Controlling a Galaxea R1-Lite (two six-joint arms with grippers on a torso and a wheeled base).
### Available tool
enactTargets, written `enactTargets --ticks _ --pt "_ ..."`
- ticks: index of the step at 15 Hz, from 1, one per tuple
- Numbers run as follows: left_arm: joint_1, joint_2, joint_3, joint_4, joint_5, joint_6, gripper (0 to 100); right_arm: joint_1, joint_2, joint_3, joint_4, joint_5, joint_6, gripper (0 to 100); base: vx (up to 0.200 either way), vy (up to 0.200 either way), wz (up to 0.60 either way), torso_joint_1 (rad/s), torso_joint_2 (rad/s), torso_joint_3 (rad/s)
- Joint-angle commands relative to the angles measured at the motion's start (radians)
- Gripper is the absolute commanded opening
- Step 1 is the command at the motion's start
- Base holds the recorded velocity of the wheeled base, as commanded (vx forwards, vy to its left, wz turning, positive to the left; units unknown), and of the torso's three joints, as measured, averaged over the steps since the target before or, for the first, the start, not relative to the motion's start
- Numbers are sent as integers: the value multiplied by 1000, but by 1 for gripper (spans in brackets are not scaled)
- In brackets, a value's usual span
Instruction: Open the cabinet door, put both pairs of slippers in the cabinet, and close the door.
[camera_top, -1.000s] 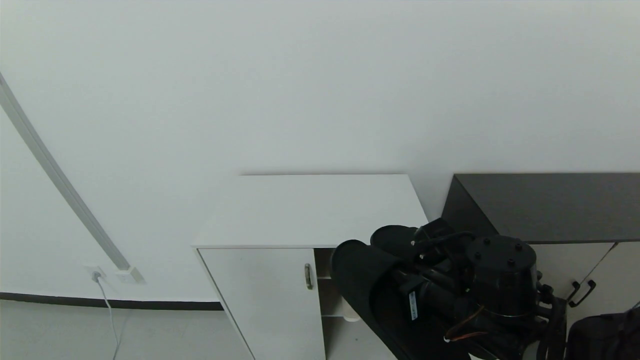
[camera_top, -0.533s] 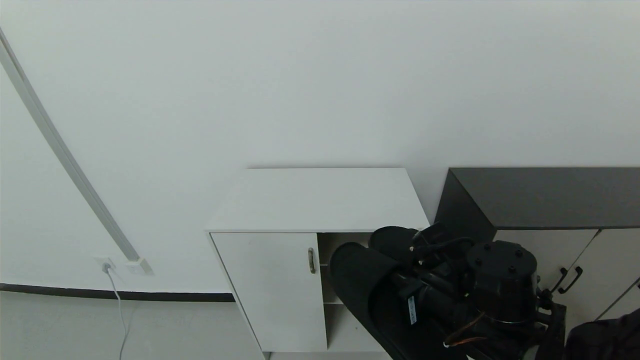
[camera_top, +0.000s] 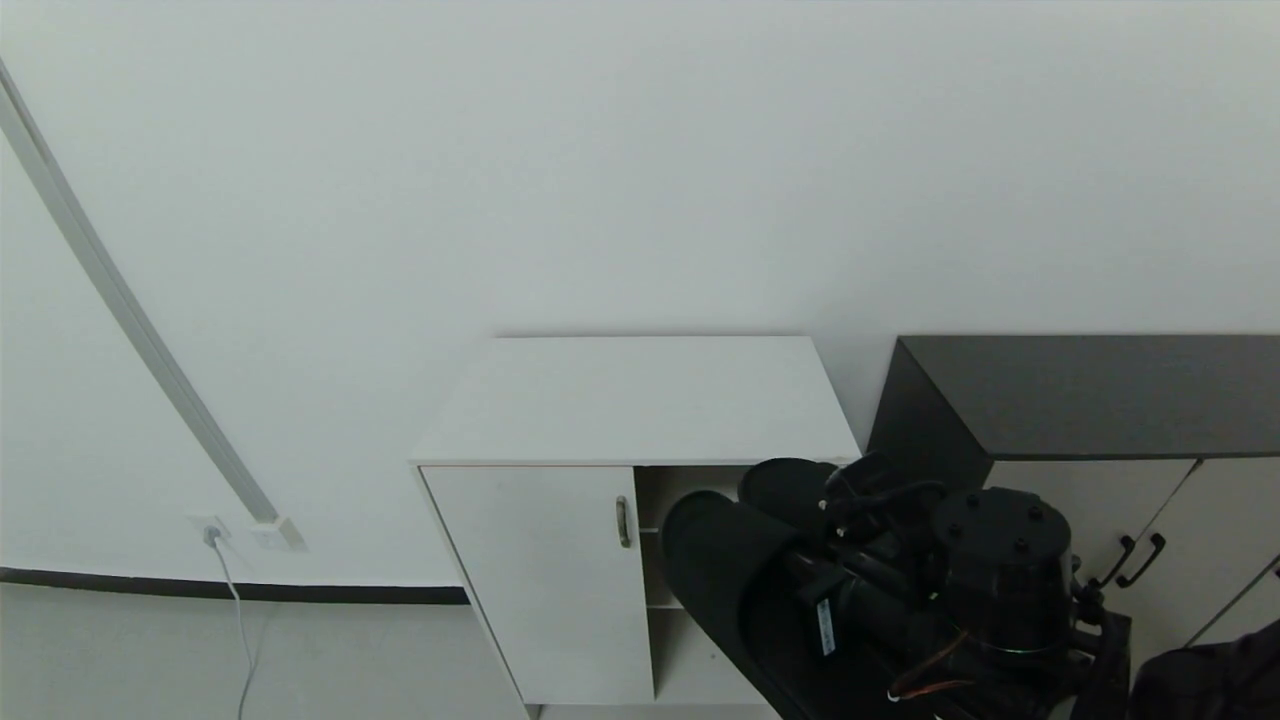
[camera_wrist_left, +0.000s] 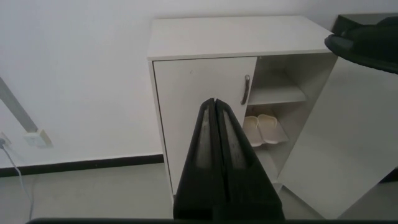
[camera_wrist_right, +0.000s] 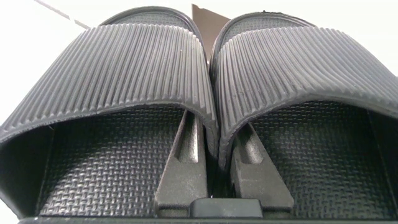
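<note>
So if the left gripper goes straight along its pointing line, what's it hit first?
The left gripper would probably meet the white cabinet's closed door first, beside its handle; depth is unclear.

Background: plain white wall (camera_top: 640, 150) all the way across. Grey flat cable trunking (camera_top: 130, 320) runs diagonally down it on the left and ends at a small white junction box (camera_top: 275, 535). Just beside that box is a white wall socket (camera_top: 207, 528) with a plug in it, and a thin white cable (camera_top: 235, 630) hangs from it to the pale grey floor (camera_top: 150, 660). Black skirting strip (camera_top: 250, 590) along the wall's foot. Far right: low sideboard with a dark grey top (camera_top: 1090, 395), pale door fronts (camera_top: 1060, 500) shut, and a pair of black bow handles (camera_top: 1135, 560) side by side.
</note>
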Motion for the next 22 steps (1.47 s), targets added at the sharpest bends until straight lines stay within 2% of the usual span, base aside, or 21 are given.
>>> enactTargets --ticks 1,4,7,13,22 --pt "0 2 0 0 0 0 0 0 3 4 0 0 0 0 0 0 0 0 0 0" --pt "0 0 0 0 9 -16 0 0 3 15 -2 0 0 0 0 0 0 0 0 0" --pt "0 2 0 0 12 -16 0 7 11 21 -16 0 0 0 0 0 0 -33 63 40" --pt "0 2 0 0 12 -16 0 11 50 59 -125 0 -48 0 0 0 0 -154 332 182" --pt "0 0 0 0 12 -16 0 11 69 68 -163 -2 -49 0 0 0 0 -160 369 204"
